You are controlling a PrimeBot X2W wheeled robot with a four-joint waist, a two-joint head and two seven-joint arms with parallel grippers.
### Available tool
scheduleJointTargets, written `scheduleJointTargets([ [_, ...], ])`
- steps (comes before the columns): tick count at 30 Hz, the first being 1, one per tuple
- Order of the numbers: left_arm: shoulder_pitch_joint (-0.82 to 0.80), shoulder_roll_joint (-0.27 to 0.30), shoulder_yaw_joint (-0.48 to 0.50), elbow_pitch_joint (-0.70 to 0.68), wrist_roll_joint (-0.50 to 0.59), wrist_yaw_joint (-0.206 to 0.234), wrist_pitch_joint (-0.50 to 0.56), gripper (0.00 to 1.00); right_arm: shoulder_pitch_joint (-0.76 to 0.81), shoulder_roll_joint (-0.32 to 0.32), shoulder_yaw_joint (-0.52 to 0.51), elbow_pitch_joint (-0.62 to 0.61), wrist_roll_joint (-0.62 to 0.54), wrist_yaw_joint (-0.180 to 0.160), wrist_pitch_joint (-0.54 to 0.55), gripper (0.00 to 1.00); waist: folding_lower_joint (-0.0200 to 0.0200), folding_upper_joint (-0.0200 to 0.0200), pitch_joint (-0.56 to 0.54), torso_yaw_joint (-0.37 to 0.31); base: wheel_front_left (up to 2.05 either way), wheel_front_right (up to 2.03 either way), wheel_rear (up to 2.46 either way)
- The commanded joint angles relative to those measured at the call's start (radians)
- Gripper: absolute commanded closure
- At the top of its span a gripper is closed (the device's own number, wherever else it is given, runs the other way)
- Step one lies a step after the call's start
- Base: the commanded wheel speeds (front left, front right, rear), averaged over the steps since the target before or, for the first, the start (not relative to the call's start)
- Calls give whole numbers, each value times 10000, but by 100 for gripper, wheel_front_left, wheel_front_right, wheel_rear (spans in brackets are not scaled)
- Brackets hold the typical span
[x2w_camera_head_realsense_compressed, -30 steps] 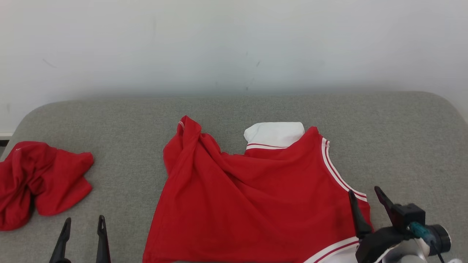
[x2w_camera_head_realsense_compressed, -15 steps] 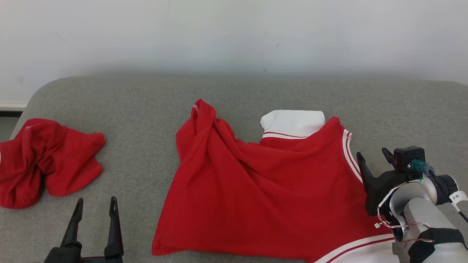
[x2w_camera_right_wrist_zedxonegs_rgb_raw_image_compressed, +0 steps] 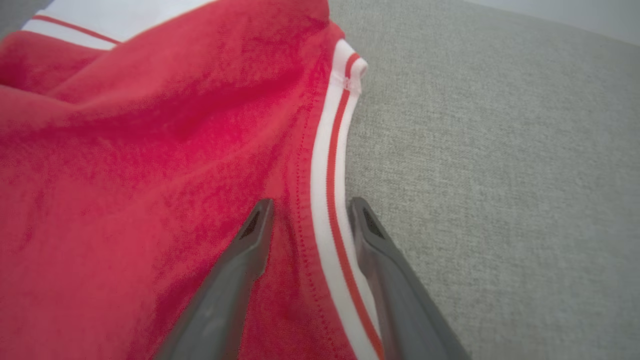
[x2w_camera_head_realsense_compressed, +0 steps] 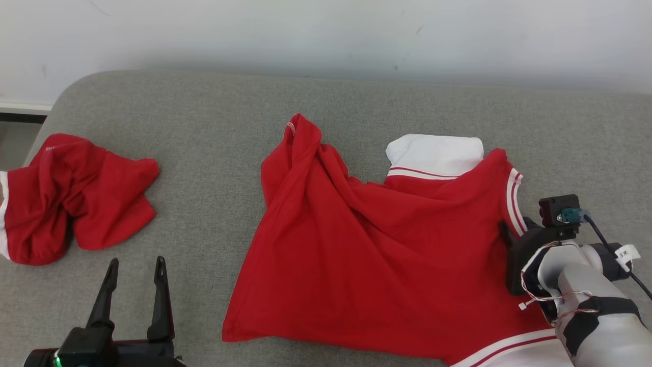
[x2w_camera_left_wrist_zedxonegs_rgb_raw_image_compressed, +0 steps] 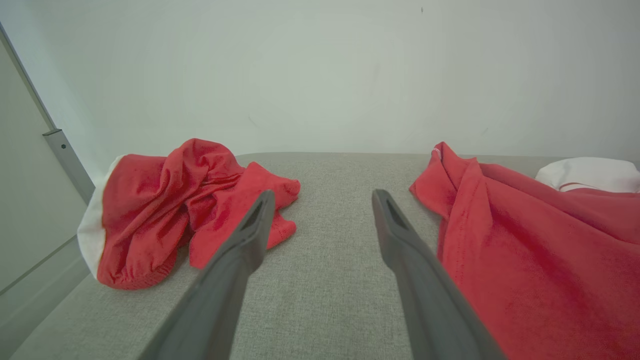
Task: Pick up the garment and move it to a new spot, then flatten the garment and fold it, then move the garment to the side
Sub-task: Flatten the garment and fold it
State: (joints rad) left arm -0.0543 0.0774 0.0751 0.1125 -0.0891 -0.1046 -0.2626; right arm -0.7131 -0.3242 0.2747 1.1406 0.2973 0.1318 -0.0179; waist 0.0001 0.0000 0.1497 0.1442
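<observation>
Straddling striped trim (x2w_camera_right_wrist_zedxonegs_rgb_raw_image_compressed: 330, 165) of red jersey (x2w_camera_head_realsense_compressed: 377, 244), right claw (x2w_camera_right_wrist_zedxonegs_rgb_raw_image_compressed: 311, 202) stood half-open, holding nothing | left claw (x2w_camera_head_realsense_compressed: 136, 261) gaped empty | risk: shallow bite slipping.

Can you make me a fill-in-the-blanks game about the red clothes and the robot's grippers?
1. The spread-out jersey is mostly ____.
2. In the head view, the crumpled garment lies to the jersey's ____.
3. The left gripper, fingers apart, holds ____.
4. The right gripper has its fingers either side of the striped trim, above the ____ cushion.

Missing words: red; left; nothing; grey.
</observation>
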Motion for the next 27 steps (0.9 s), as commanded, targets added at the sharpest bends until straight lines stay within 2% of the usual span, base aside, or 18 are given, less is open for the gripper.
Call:
scheduleJointTargets([
  [1,-143,-39,30,15,85,12,-32,0,43,54,63,125,56,-25,76,100,-1,0,50,1,0,0,0],
  [8,-319,-131,80,69,113,-78,-32,0,-864,-409,366,197,362,-25,-590,100,-1,0,266,13,0,0,0],
  [14,-513,-183,-18,114,148,-143,-32,0,-1818,-831,177,598,213,-25,-1428,100,-1,0,443,170,0,0,0],
  [18,-525,-207,-94,152,159,-182,-32,0,-2135,-765,74,1025,95,-25,-1418,100,-1,0,535,254,0,0,0],
  [20,-548,-218,-110,194,171,-166,-32,0,-2229,-740,76,1141,41,-25,-1386,0,-1,0,532,258,0,0,0],
  [27,-179,-236,12,269,207,-172,-32,0,-1765,-674,-42,1312,155,-25,-1975,0,-1,0,-31,-21,0,0,0],
])
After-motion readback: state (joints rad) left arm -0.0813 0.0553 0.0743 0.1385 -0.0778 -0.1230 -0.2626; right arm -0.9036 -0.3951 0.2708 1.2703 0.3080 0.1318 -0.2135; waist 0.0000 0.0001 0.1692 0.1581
